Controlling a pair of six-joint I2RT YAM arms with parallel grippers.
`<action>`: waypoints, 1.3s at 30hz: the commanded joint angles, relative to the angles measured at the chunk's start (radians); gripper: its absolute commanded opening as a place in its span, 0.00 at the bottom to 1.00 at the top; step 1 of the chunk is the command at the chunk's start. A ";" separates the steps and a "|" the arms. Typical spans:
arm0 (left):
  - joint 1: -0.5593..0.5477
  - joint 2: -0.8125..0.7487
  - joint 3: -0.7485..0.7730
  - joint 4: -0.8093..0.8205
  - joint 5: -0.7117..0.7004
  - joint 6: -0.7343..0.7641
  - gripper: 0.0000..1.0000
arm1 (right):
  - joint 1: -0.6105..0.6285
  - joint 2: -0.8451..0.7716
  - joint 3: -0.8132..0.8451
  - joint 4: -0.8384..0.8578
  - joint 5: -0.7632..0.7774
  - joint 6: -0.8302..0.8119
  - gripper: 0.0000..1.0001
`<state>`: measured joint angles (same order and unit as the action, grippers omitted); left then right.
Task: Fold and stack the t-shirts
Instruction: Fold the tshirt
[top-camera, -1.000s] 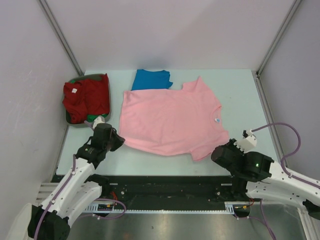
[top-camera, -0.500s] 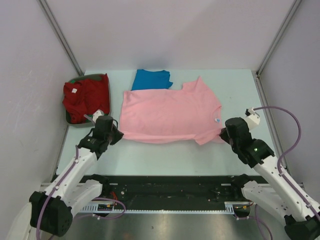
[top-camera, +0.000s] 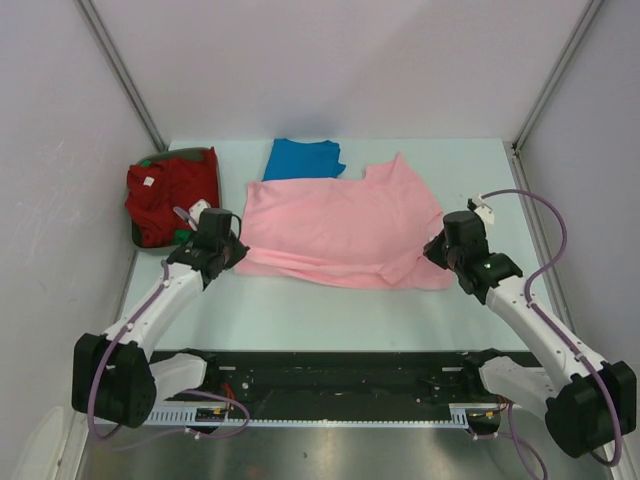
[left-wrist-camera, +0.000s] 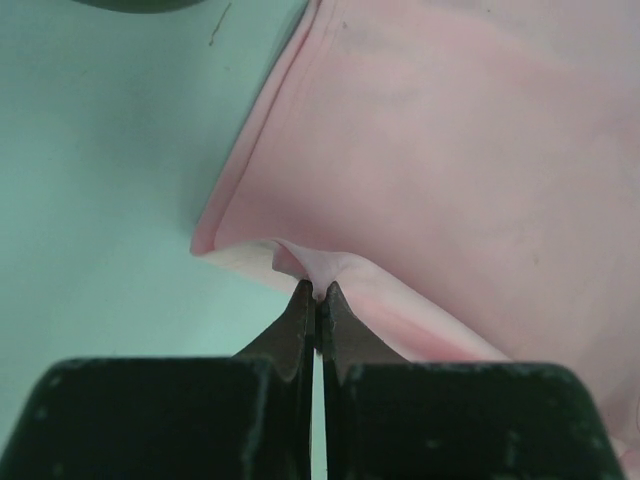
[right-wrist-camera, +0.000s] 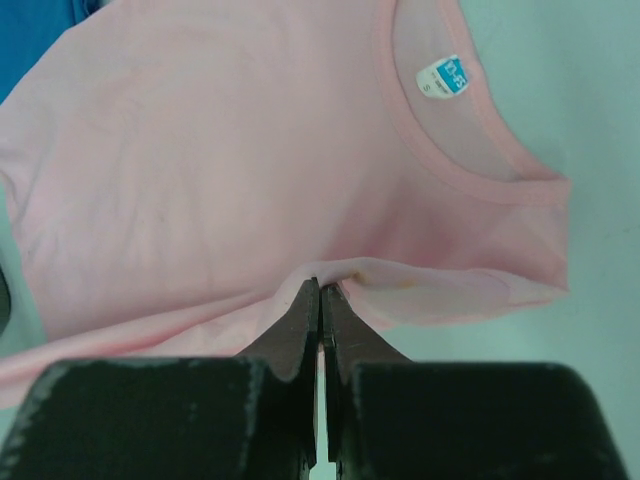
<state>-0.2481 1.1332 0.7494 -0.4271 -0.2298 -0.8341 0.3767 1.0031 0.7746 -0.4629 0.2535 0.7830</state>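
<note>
Now left gripper (left-wrist-camera: 317, 290) and right gripper (right-wrist-camera: 320, 285) each clamp the pink shirt (top-camera: 340, 225) by its near edge; flat cloth lies ahead of both jaws.

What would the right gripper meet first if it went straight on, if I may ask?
Likely more of the pink t-shirt: the right gripper pinches its near edge, with fabric lying straight ahead.

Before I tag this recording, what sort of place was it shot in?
Probably a lab robot cell, not a home: plain panel walls box in a pale table, and the left arm and right arm are mounted on a rail at its near edge.
</note>
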 joint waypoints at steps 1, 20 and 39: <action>0.035 0.058 0.044 0.048 -0.023 0.024 0.00 | -0.038 0.057 0.046 0.113 -0.072 -0.034 0.00; 0.089 0.289 0.096 0.145 0.032 -0.010 0.00 | -0.107 0.518 0.304 0.294 -0.163 -0.034 0.00; 0.086 -0.068 -0.059 0.107 0.125 -0.008 1.00 | -0.078 0.313 0.281 0.098 -0.034 -0.093 1.00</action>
<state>-0.1402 1.1721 0.7452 -0.2790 -0.1741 -0.8642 0.2718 1.4025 1.0748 -0.2417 0.2173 0.7155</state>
